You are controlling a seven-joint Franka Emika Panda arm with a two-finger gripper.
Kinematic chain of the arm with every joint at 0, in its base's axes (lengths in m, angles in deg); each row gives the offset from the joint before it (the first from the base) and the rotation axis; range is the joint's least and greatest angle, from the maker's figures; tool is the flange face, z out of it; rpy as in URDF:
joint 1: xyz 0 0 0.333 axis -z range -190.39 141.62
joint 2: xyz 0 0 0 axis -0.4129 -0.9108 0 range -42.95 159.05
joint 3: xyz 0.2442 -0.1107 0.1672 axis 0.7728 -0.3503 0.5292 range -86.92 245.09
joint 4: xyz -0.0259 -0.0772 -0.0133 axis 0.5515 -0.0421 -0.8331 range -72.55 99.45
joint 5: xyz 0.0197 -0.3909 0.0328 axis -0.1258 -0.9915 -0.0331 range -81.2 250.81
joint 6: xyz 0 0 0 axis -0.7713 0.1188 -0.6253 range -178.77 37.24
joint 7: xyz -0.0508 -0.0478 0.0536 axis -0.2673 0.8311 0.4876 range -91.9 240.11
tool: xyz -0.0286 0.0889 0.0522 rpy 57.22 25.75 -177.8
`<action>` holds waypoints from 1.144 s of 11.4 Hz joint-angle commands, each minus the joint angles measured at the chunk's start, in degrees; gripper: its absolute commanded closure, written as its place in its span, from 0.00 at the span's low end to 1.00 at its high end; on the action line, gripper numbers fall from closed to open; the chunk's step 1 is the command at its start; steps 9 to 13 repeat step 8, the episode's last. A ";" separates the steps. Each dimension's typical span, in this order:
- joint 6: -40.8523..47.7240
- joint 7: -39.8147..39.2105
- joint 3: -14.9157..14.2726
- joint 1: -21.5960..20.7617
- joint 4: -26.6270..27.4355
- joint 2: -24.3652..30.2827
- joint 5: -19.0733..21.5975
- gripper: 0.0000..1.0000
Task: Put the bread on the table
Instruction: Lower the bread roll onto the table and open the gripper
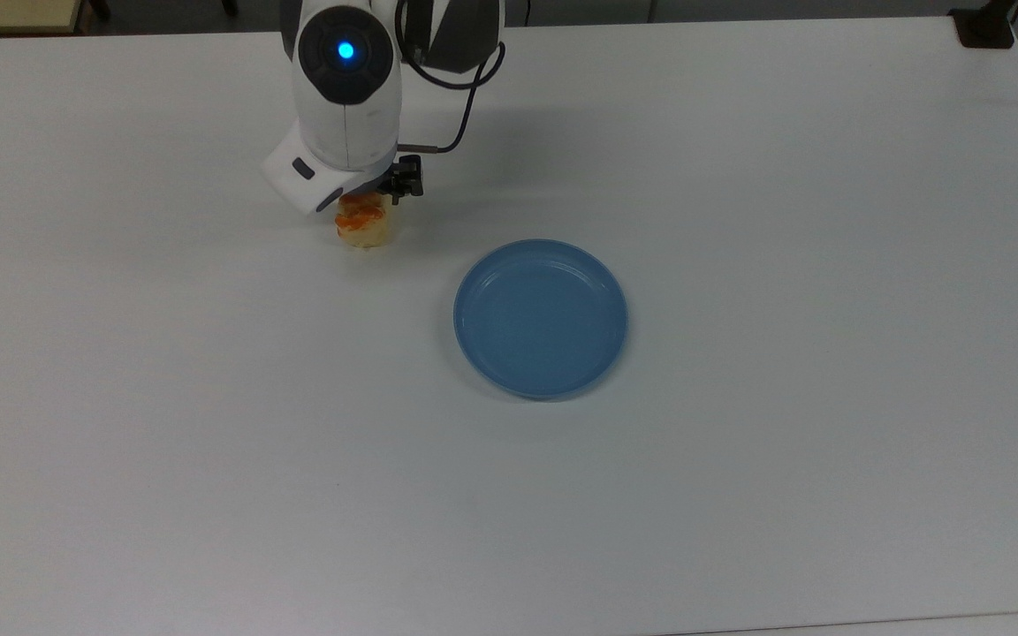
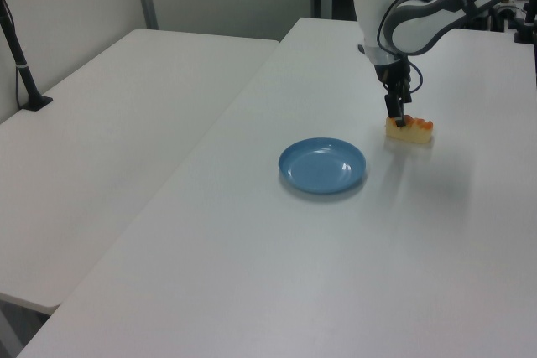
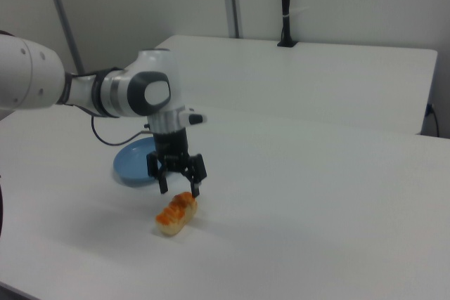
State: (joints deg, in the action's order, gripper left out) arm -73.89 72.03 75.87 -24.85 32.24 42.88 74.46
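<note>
While the white table (image 1: 739, 495) stretched wide on every side of the claw, the arm (image 3: 105, 93) reached over it and pointed its wrist straight down. Away from the claw, toward the top view's lower right, sat the round blue plate (image 1: 541, 318), with nothing on it and a strip of bare tabletop between it and the claw; in the right view the plate (image 3: 133, 166) showed behind the claw.

The gripper (image 3: 179, 189) stood just above the bread (image 3: 176, 213), its two dark fingers spread apart and hanging over the end of the bun nearest the plate, one tip on each side. In the right view the tips looked to be at or just over the bun's top; whether they touched it could not be told. The bread (image 2: 409, 129) lay flat on the table directly beneath the claw, its orange patches facing up. In the top view the gripper (image 1: 372, 196) covered the bun's far end, and the bread (image 1: 364, 228) stuck out from under it toward the bottom of the top view.
</note>
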 commanded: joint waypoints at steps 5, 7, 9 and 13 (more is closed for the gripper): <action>11.93 8.37 0.32 -3.39 -13.06 15.61 8.06 0.00; 12.21 9.37 -0.03 -3.58 -13.34 15.78 8.32 0.00; 12.21 8.93 -0.47 -3.58 -13.34 15.78 8.33 0.00; 12.21 8.93 -0.47 -3.58 -13.34 15.78 8.33 0.00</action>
